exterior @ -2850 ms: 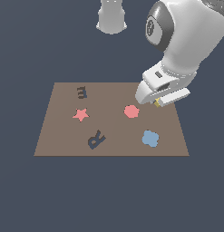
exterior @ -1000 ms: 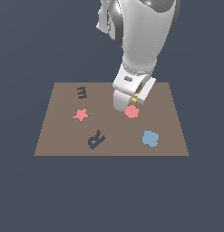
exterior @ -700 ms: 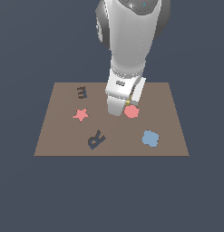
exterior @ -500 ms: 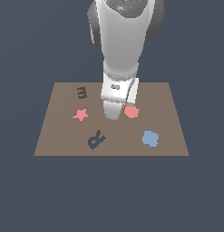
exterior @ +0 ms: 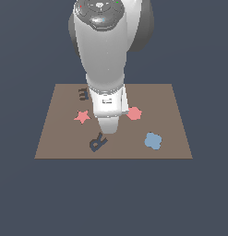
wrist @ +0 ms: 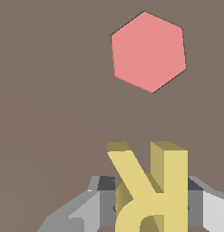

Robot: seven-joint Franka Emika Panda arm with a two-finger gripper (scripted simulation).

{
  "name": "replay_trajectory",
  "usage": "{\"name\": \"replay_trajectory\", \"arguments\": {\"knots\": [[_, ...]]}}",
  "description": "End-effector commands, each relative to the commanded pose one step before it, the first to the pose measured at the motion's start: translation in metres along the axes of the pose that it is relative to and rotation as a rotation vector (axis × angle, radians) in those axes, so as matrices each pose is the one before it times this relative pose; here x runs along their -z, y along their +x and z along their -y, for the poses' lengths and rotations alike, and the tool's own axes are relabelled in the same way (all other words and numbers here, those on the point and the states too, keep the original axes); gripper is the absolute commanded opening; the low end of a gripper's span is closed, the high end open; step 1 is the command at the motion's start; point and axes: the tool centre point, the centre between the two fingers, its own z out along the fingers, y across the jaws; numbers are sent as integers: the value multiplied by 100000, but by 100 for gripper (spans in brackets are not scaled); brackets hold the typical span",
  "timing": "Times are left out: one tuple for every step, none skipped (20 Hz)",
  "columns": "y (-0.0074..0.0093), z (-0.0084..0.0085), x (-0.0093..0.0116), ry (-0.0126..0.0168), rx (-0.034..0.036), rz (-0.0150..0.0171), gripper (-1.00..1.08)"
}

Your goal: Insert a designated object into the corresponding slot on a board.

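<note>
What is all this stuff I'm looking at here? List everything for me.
board: one, brown, flat under everything.
yellow R block: one, yellow, held between the gripper's fingers; seen only in the wrist view.
R-shaped slot: one, dark navy, near the board's front edge.
E-shaped cutout: one, dark, near the board's back edge.
star: one, pink, towards the exterior view's left.
hexagon: one, pink, mid-board.
blob: one, blue, towards the exterior view's right.
arm: one, white.
gripper: one, grey, shut on the R.
</note>
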Motion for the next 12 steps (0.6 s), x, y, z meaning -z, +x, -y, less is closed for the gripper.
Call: {"name": "replay_trajectory", "arguments": {"knots": [[-963, -1074, 50, -39, 8253, -7, -100], [-394, -428, 11, 0, 3237, -1, -100], [-394, -431, 11, 0, 3254, -1, -100], [-394, -434, 11, 1, 3269, -2, -100], [-387, -430, 10, 2, 3224, -2, -100], [-372, -417, 10, 2, 3121, -2, -100], [-357, -404, 9, 3, 3016, -2, -100], [-343, -391, 9, 3, 2906, -2, -100], [-327, -378, 8, 4, 2797, -3, -100], [-313, -364, 7, 4, 2684, -3, -100], [-297, -350, 7, 4, 2571, -3, -100], [-282, -336, 6, 4, 2455, -3, -100]]}}
